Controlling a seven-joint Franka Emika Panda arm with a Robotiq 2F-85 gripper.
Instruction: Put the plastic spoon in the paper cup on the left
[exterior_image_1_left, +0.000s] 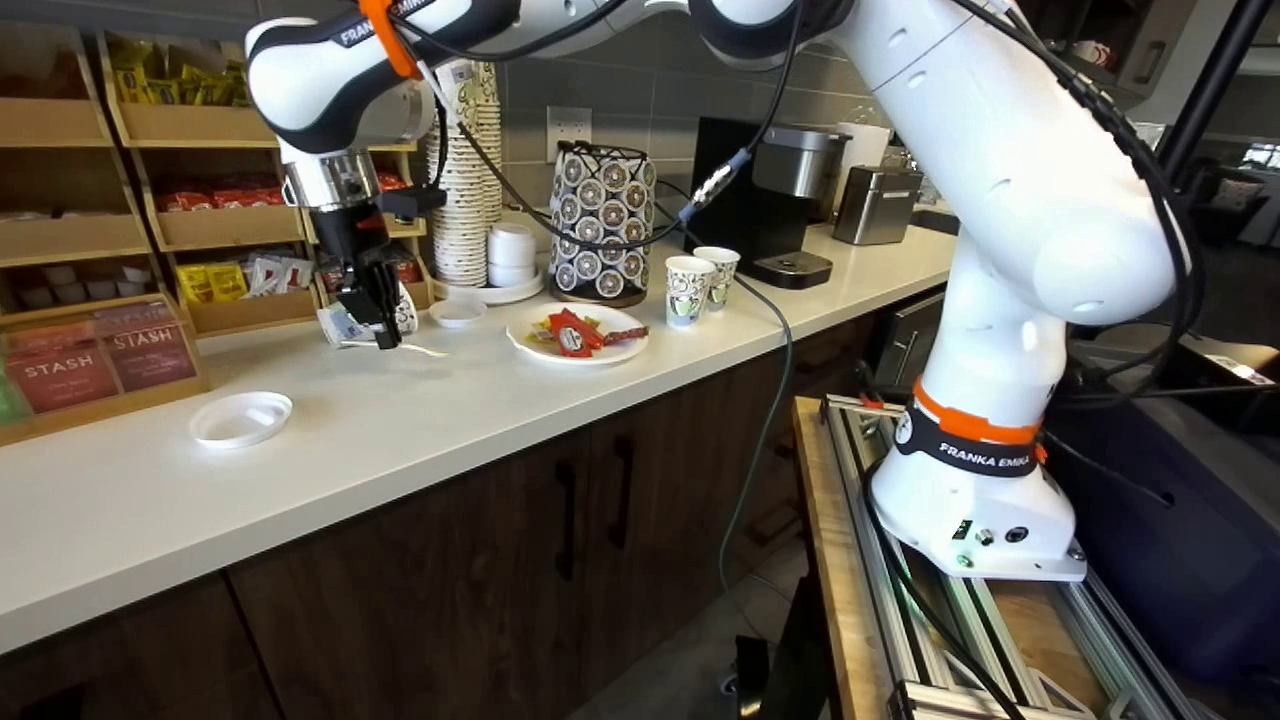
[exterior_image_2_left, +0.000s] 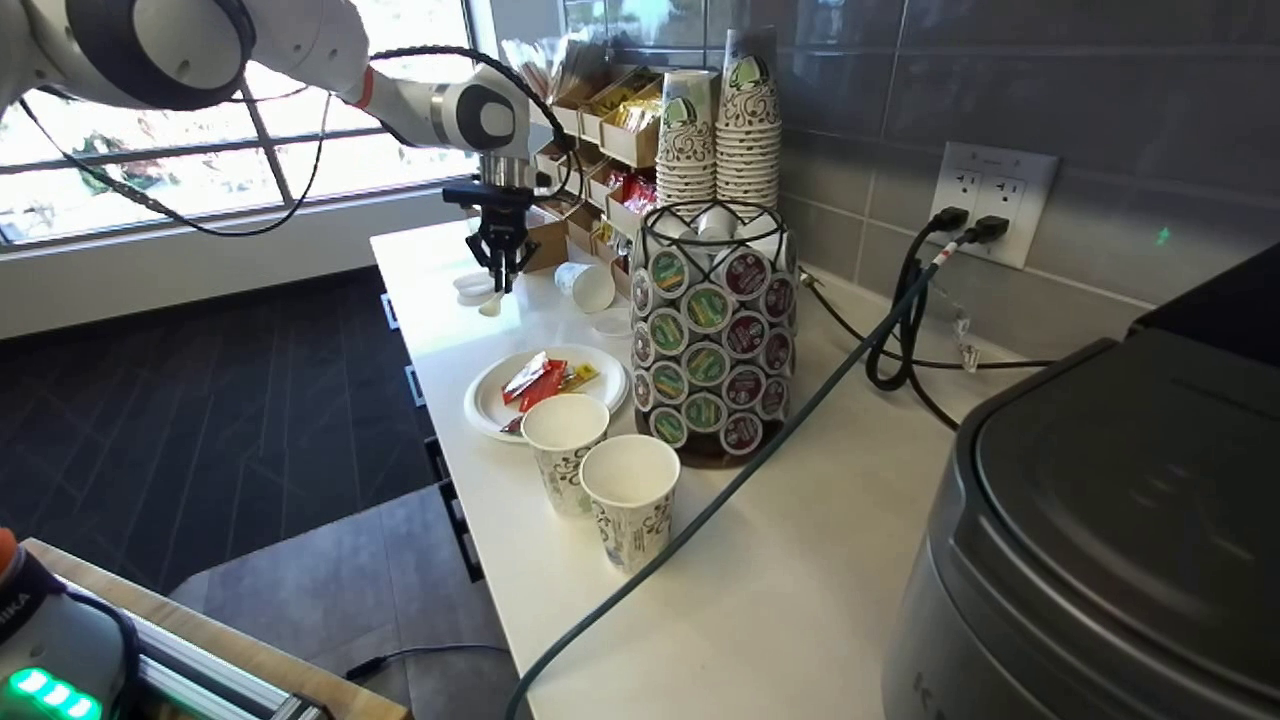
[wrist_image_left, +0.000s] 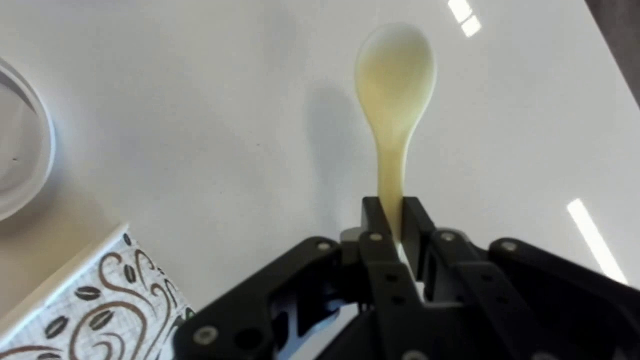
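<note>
The pale plastic spoon (wrist_image_left: 395, 75) points bowl-first away from my gripper (wrist_image_left: 392, 215) in the wrist view. The black fingers are shut on its handle. The spoon, also in both exterior views (exterior_image_1_left: 425, 350) (exterior_image_2_left: 490, 308), is just above the counter, with its shadow beside it. My gripper also shows in both exterior views (exterior_image_1_left: 386, 340) (exterior_image_2_left: 502, 285). A patterned paper cup (exterior_image_2_left: 588, 288) lies on its side close to the gripper; it also shows in the wrist view (wrist_image_left: 120, 305). Two paper cups (exterior_image_1_left: 688, 295) (exterior_image_1_left: 718, 278) stand upright beyond the plate, also in an exterior view (exterior_image_2_left: 563, 450) (exterior_image_2_left: 632, 510).
A white plate (exterior_image_1_left: 585, 358) with candy-like packets lies between gripper and upright cups. A pod rack (exterior_image_1_left: 603, 225), cup stacks (exterior_image_1_left: 462, 190) and snack shelves (exterior_image_1_left: 220, 225) stand behind. Shallow white dishes (exterior_image_1_left: 240, 420) (exterior_image_1_left: 460, 312) lie nearby. A cable (exterior_image_2_left: 700, 525) crosses near the upright cups.
</note>
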